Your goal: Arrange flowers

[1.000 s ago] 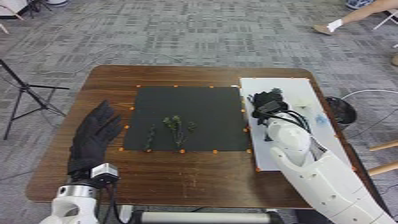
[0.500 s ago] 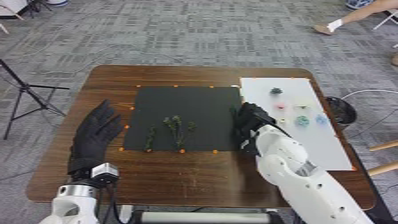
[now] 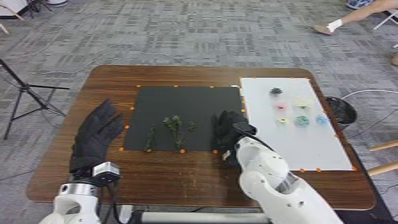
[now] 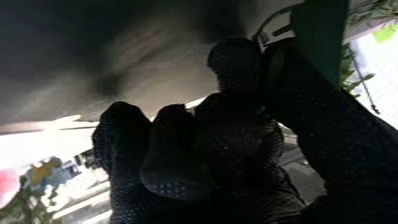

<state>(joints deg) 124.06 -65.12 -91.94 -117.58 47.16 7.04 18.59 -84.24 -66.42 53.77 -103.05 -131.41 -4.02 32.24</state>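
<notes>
Grey patterned carpet (image 3: 204, 40) surrounds the brown wooden worktop (image 3: 178, 180). A black tripod (image 3: 27, 87) stands to its left; on the right are a dark round bin (image 3: 343, 114), a white cable (image 3: 373, 90) and pale wooden legs (image 3: 384, 145).

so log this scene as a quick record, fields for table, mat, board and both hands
table: brown wood
mat: black, green sprigs lying on it
board: white, small pieces in pink, yellow, green and blue
left hand: left of mat, fingers straight
right hand: at mat's right side, pinching a green leaf
</notes>
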